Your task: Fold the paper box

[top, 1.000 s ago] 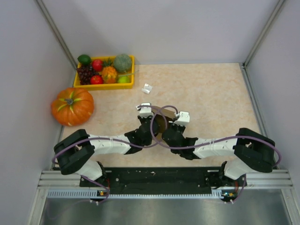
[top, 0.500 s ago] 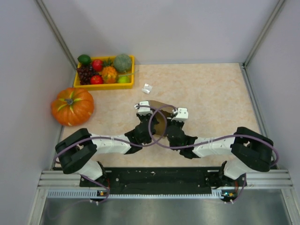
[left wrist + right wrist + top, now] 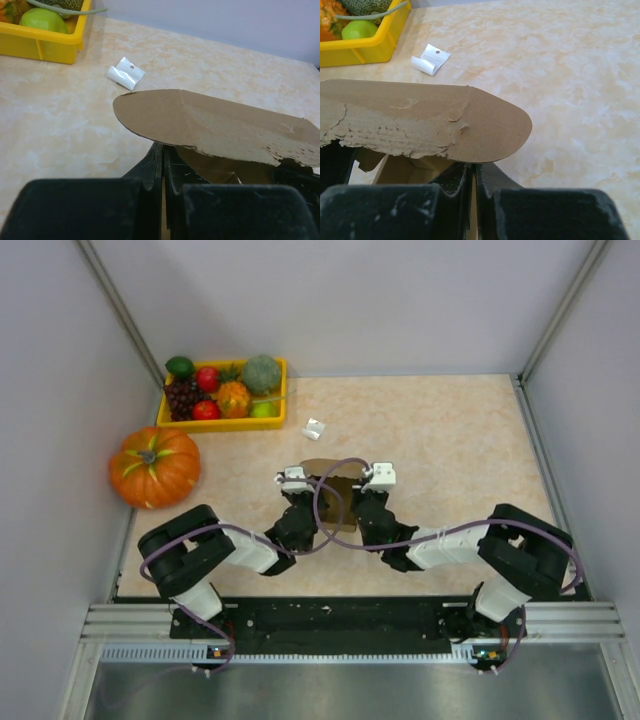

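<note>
The paper box (image 3: 335, 492) is brown kraft cardboard, held up between my two grippers at the table's middle front. My left gripper (image 3: 305, 502) is shut on its left wall and my right gripper (image 3: 364, 502) is shut on its right wall. In the left wrist view the jaws (image 3: 163, 149) pinch a thin cardboard edge under a rounded flap (image 3: 200, 120) with a torn rim. In the right wrist view the jaws (image 3: 472, 169) pinch an edge under a rounded, partly peeled flap (image 3: 430, 122). The box's lower part is hidden by the fingers.
A small white object (image 3: 314, 427) lies on the table beyond the box; it also shows in the wrist views (image 3: 126, 73) (image 3: 430, 59). A yellow tray (image 3: 225, 423) of toy fruit stands at the far left. An orange pumpkin (image 3: 155, 466) sits left of the arms.
Both grippers have moved slightly to the left together, carrying the box. The box's rounded flap has come into sight on its far side.
</note>
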You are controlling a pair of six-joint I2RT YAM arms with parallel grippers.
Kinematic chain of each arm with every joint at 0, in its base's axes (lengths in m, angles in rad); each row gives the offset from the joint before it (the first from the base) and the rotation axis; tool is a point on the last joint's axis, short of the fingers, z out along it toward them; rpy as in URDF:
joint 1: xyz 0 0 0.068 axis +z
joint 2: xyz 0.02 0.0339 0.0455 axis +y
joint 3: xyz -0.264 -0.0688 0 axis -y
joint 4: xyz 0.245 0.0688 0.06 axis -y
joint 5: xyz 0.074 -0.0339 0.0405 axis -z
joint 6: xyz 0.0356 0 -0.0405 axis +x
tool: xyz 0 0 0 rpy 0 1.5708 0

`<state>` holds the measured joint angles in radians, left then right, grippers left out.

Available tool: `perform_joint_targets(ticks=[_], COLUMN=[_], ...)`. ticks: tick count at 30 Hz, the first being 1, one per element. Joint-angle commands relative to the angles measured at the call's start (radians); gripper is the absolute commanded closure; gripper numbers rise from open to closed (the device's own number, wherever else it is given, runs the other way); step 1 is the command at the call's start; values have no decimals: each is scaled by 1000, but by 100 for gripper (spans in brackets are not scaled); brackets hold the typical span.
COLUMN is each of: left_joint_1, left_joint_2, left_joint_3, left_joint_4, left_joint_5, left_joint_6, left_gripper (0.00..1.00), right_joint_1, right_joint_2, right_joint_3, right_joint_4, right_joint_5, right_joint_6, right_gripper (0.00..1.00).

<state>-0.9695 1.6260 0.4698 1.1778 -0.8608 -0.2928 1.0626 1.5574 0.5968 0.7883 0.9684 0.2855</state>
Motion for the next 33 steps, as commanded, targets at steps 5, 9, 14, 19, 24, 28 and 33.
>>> perform_joint_targets(ticks=[5,9,14,19,24,28,33], left_joint_1=[0,-1,-11,-32,-55,-58,-60], left_joint_2=[34,52,87,110,120,113,126], left_joint_3=[-53,-88,-145,-160,-158,-169,-163], left_joint_4=[272,287,474,491,493,493,491], left_joint_5=[0,0,17,32,13,-7,-10], left_joint_6=[-5,-46,1,4,24,35,46], left_gripper=[100,100,100,100,100,100,100], right_joint_1=[22,36,60,89,102,114,129], right_joint_2=[53,55,58,67,64,49,-117], right_joint_3=[23,15,3,-20,-26,-55,-58], right_joint_4=[51,49,84,112,53,39,-249], right_joint_5=[1,7,36,82,90,84,15], right_joint_6=[80,103,78,70,151,179,281], right_gripper=[100,100,100,100,100,88,68])
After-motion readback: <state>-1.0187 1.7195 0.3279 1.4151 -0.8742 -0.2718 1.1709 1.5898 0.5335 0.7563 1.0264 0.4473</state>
